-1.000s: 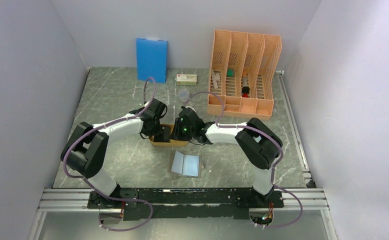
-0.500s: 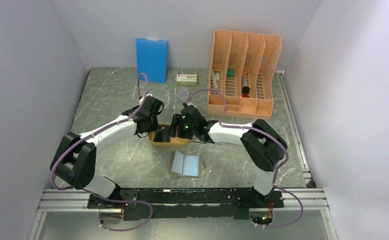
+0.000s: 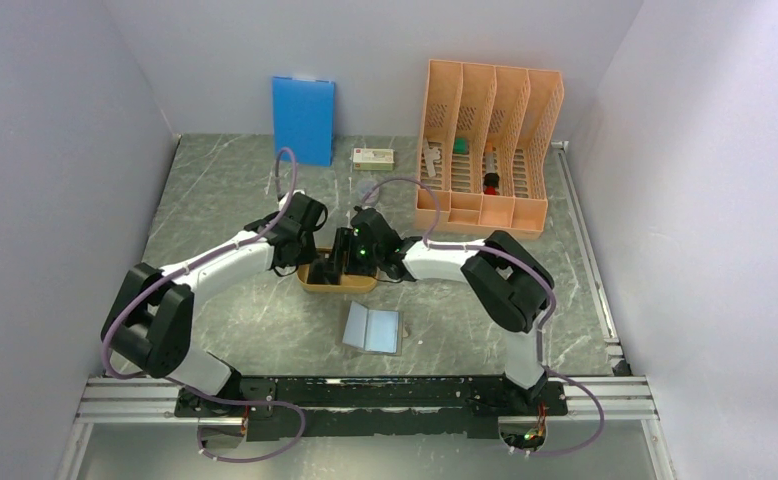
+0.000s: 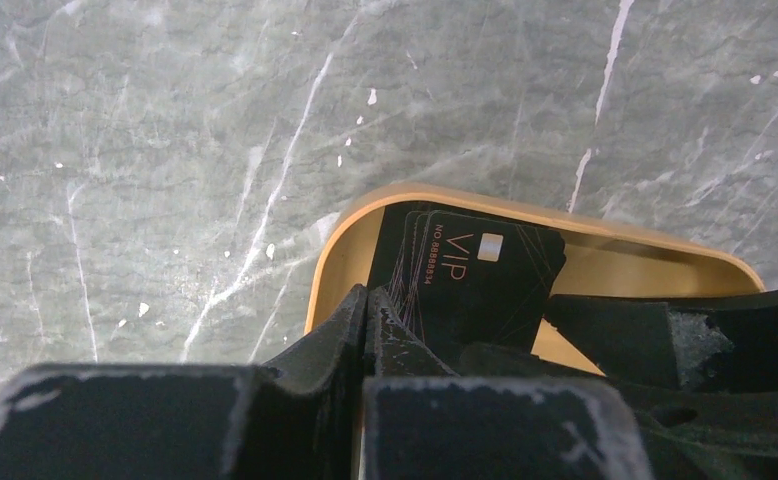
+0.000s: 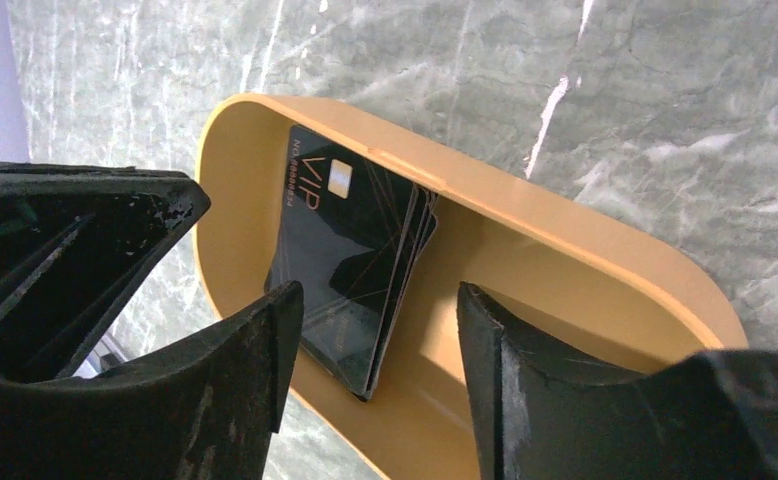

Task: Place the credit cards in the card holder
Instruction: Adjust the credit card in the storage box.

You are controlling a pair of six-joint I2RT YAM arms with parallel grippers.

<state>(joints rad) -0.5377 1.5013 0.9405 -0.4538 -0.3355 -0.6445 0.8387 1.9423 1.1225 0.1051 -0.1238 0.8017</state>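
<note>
Credit cards: black, thin, with rounded corners; the top one shows gold "VIP" print and a small chip.
Cards' pose: a small stack, slightly fanned, face up.
Cards' place: at one end inside the orange tray.
Card holder: open, the pale blue glossy inside facing up.
Holder's place: flat on the desk, near the tray but not touching it.
</note>
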